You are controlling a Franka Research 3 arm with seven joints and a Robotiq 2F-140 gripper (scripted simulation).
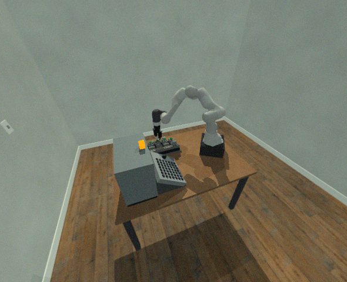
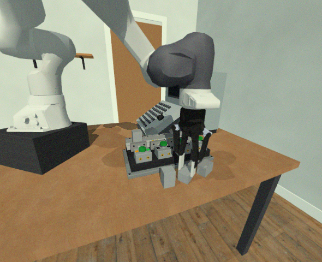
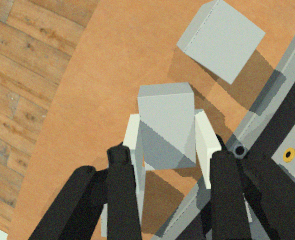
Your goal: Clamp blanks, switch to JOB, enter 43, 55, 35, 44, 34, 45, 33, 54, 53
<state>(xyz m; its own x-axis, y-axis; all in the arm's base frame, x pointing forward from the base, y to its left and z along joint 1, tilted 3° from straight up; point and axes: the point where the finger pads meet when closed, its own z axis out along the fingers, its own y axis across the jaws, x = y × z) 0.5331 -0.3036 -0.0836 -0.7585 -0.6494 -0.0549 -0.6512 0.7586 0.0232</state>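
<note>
Gripper [image 1: 158,138] [image 2: 186,166] [image 3: 167,127] pinching a grey blank beside the vise fixture [image 1: 173,149] [image 2: 144,174] [image 3: 289,60]

My gripper points down with its pale fingers closed against two opposite sides of the held blank [image 2: 184,175] [image 3: 167,140], just in front of the vise fixture as the exterior view faces it. I cannot tell whether that blank touches the table top [image 1: 194,136] [image 2: 71,203] [image 3: 92,105].

Going left to right in the exterior view, I have the arm's black pedestal [image 1: 212,148] [image 2: 14,150] well to the left of the fixture. A first grey blank [image 2: 137,135] stands up at the fixture's leftmost station. On that station's valve block [image 2: 143,156], under a green knob [image 2: 142,149], the amber and green lenses are both lit. The next valve block [image 2: 163,152] to the right shows dark lenses.

Behind the fixture is the sloped key console [image 1: 170,183] [image 2: 150,130] with its black selector knob [image 1: 163,156] [image 2: 160,116]. In front of the fixture stands another blank [image 2: 167,177] [image 3: 224,42], left of the one I hold; a further blank [image 2: 205,167] sits just right of it. The machine cabinet [image 1: 134,164] [image 2: 219,98] rises behind the fixture toward the right, and the top view shows me its amber lamp [image 1: 141,144] lit.
</note>
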